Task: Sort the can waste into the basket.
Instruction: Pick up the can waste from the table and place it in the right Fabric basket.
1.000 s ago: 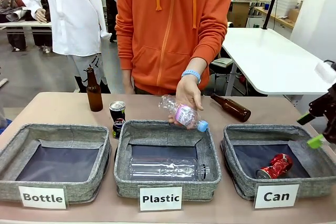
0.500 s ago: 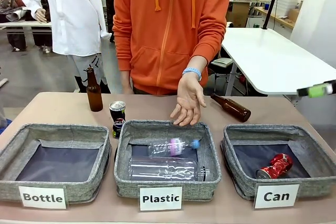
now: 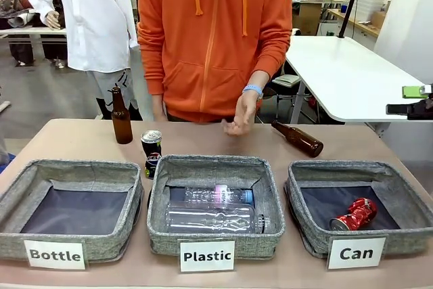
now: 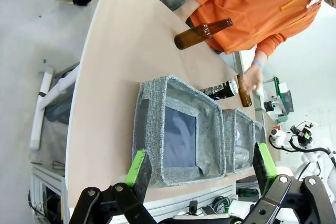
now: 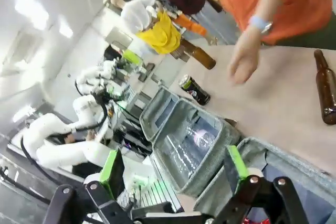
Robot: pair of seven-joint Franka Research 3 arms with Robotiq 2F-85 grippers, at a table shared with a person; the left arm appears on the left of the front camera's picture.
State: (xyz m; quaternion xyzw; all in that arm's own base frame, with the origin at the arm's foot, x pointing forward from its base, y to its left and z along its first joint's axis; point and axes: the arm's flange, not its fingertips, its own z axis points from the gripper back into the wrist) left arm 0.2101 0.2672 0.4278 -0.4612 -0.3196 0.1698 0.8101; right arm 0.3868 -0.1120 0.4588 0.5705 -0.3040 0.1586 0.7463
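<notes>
A red dented can (image 3: 354,214) lies inside the grey "Can" basket (image 3: 306,231) at the right. Behind the gap between the left and middle baskets, a black-and-silver can (image 3: 151,152) stands on the table; the left wrist view shows this can (image 4: 220,90) too, and so does the right wrist view (image 5: 194,89). My right gripper (image 3: 409,99) hovers high at the right edge, above and behind the "Can" basket (image 5: 273,157); it (image 5: 172,164) is open and holds nothing. My left gripper (image 4: 201,164) is open too, off to the side of the "Bottle" basket (image 4: 152,129).
The "Plastic" basket (image 3: 160,228) holds two clear bottles. One brown bottle (image 3: 121,116) stands at the back left, another (image 3: 298,138) lies behind the "Can" basket. The person's hand (image 3: 241,114) hangs over the far table edge.
The person dropped the small clear bottle into the "Plastic" basket and drew the hand back. My right gripper rose and turned level at the right edge.
</notes>
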